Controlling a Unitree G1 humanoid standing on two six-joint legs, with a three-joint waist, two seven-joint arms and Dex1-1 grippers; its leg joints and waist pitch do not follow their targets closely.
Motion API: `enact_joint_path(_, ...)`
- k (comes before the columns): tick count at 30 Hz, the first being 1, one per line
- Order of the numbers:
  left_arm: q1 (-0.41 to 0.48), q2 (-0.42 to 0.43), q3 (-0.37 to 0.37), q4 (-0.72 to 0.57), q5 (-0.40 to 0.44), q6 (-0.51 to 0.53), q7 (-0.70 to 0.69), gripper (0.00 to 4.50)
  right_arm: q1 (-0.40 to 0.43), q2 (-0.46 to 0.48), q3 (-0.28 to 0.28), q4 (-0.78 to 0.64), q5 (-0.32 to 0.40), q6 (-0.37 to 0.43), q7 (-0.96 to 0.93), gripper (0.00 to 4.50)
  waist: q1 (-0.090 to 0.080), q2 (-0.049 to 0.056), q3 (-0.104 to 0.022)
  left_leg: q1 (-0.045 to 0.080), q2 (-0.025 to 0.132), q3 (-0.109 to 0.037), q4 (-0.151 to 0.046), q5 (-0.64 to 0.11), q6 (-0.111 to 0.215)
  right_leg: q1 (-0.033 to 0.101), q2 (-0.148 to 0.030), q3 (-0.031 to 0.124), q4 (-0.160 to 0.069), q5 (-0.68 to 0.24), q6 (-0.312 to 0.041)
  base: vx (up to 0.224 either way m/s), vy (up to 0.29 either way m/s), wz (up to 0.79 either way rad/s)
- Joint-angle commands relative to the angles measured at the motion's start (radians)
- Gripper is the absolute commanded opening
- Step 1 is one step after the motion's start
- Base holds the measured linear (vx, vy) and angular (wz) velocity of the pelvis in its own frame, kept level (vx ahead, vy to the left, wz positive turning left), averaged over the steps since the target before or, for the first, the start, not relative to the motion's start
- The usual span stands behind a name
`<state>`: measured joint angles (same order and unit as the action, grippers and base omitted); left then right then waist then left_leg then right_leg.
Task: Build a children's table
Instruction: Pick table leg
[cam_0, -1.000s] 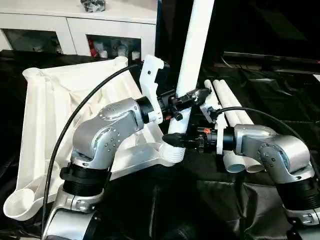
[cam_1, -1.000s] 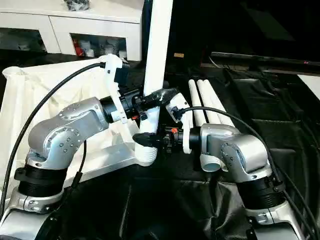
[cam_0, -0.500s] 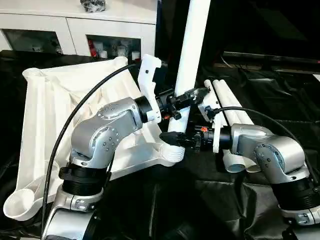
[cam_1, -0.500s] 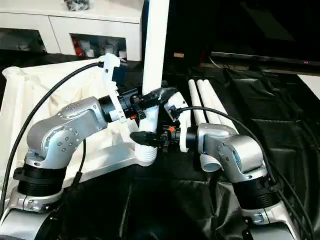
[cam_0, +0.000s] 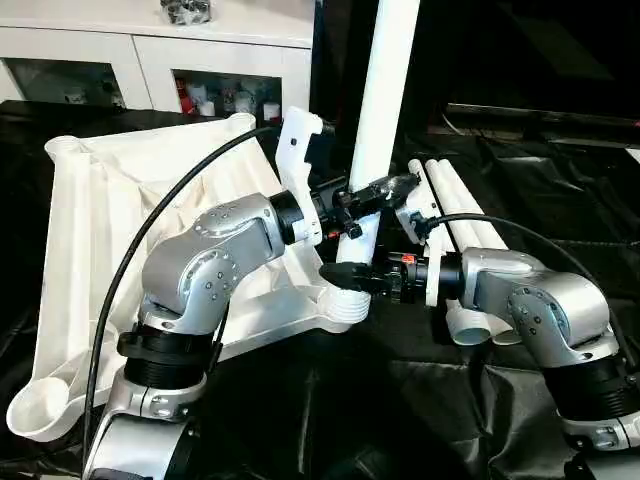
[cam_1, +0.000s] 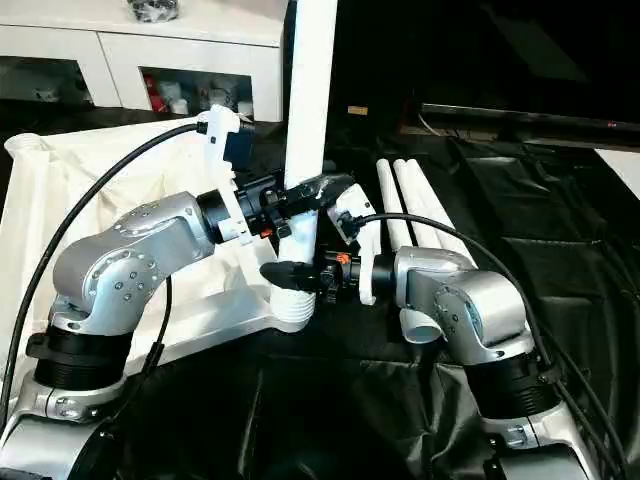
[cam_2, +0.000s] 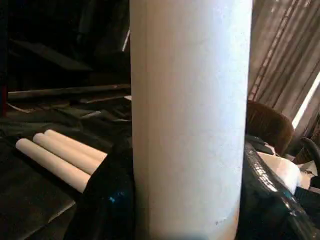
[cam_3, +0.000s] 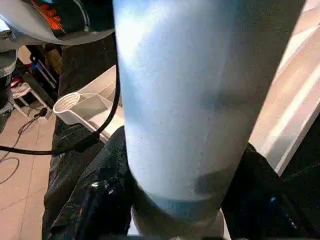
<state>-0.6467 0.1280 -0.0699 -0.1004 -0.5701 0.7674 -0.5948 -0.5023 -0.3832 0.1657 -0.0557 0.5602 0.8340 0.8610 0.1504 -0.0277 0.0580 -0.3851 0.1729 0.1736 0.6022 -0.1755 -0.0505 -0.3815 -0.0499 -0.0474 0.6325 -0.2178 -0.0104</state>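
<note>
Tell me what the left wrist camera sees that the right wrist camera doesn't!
The left wrist view has the spare legs lying side by side on the black cloth, plus a brown chair and curtains behind. The right wrist view has a round corner socket of the white tabletop, a black cable and the tiled floor. Both share the big white upright leg, seen very close, with that arm's black claw fingers hugging it on both sides.
</note>
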Motion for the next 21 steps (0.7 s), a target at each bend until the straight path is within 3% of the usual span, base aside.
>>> enact_joint_path(1, -0.02, -0.004, -0.023, -0.009, -0.008, 0.016, -0.004, 2.23, 0.0, 0.0, -0.019, 0.018, -0.009, -0.015, -0.012, 1.89, 0.003, 0.013, -0.075, 0.023, 0.058, -0.025, -0.063, -0.105, -0.02, 0.05, -0.095, 0.047, -0.06, 0.041, -0.213, 0.0, 0.0, 0.0)
enact_joint_path(2, -0.02, -0.008, -0.016, -0.008, -0.014, 0.016, -0.002, 2.23, -0.001, 0.003, -0.019, 0.022, -0.011, -0.019, -0.014, 1.89, 0.002, 0.013, -0.074, 0.023, 0.058, -0.025, -0.063, -0.109, -0.021, 0.05, -0.094, 0.047, -0.06, 0.036, -0.212, 0.0, 0.0, 0.0)
enact_joint_path(3, -0.02, -0.008, -0.016, -0.008, -0.014, 0.016, -0.002, 2.58, -0.001, 0.003, -0.019, 0.022, -0.011, -0.019, -0.014, 1.89, 0.002, 0.013, -0.074, 0.022, 0.058, -0.026, -0.064, -0.11, -0.022, 0.05, -0.095, 0.047, -0.06, 0.033, -0.213, 0.0, 0.0, 0.0)
enact_joint_path(7, -0.022, -0.011, -0.003, -0.007, -0.025, 0.015, -0.003, 2.78, -0.002, 0.008, -0.019, 0.029, -0.013, -0.024, -0.018, 1.89, 0.003, 0.013, -0.074, 0.023, 0.058, -0.025, -0.064, -0.115, -0.027, 0.05, -0.096, 0.047, -0.061, 0.023, -0.213, 0.0, 0.0, 0.0)
enact_joint_path(9, -0.023, -0.027, 0.037, 0.004, -0.011, -0.036, 0.033, 3.0, -0.006, 0.026, -0.021, 0.037, -0.017, -0.035, -0.031, 1.89, 0.002, 0.012, -0.075, 0.021, 0.058, -0.025, -0.063, -0.106, -0.024, 0.052, -0.097, 0.047, -0.06, 0.042, -0.216, 0.0, 0.0, 0.0)
enact_joint_path(11, -0.028, -0.039, 0.086, 0.009, -0.036, -0.063, 0.039, 3.0, -0.008, 0.045, -0.023, 0.041, -0.021, -0.046, -0.047, 1.89, 0.002, 0.011, -0.075, 0.021, 0.059, -0.026, -0.063, -0.105, -0.021, 0.052, -0.098, 0.047, -0.06, 0.041, -0.219, 0.0, 0.0, 0.0)
enact_joint_path(16, -0.038, -0.037, 0.12, 0.019, -0.033, -0.102, 0.052, 3.0, -0.01, 0.068, -0.034, 0.055, -0.026, -0.07, -0.065, 1.89, 0.001, 0.013, -0.074, 0.022, 0.058, -0.026, -0.065, -0.12, -0.024, 0.05, -0.097, 0.046, -0.062, 0.023, -0.211, 0.0, 0.0, 0.0)
enact_joint_path(17, -0.054, -0.023, 0.135, 0.037, -0.008, -0.124, 0.072, 3.0, -0.017, 0.088, -0.046, 0.078, -0.035, -0.096, -0.09, 1.89, 0.003, 0.026, -0.075, 0.024, 0.059, -0.028, -0.064, -0.124, -0.03, 0.047, -0.097, 0.047, -0.062, 0.023, -0.208, 0.0, 0.0, 0.0)
enact_joint_path(18, -0.06, -0.018, 0.142, 0.045, -0.002, -0.128, 0.079, 3.0, -0.02, 0.096, -0.05, 0.087, -0.039, -0.106, -0.101, 1.89, 0.0, 0.02, -0.074, 0.023, 0.057, -0.027, -0.066, -0.133, -0.034, 0.048, -0.095, 0.046, -0.062, 0.02, -0.205, 0.0, 0.0, 0.0)
enact_joint_path(21, -0.066, 0.021, 0.139, 0.063, 0.041, -0.146, 0.082, 3.0, -0.024, 0.115, -0.075, 0.113, -0.064, -0.147, -0.15, 1.89, 0.003, 0.024, -0.075, 0.023, 0.056, -0.028, -0.066, -0.12, -0.037, 0.047, -0.096, 0.046, -0.061, 0.021, -0.198, 0.0, 0.0, 0.0)
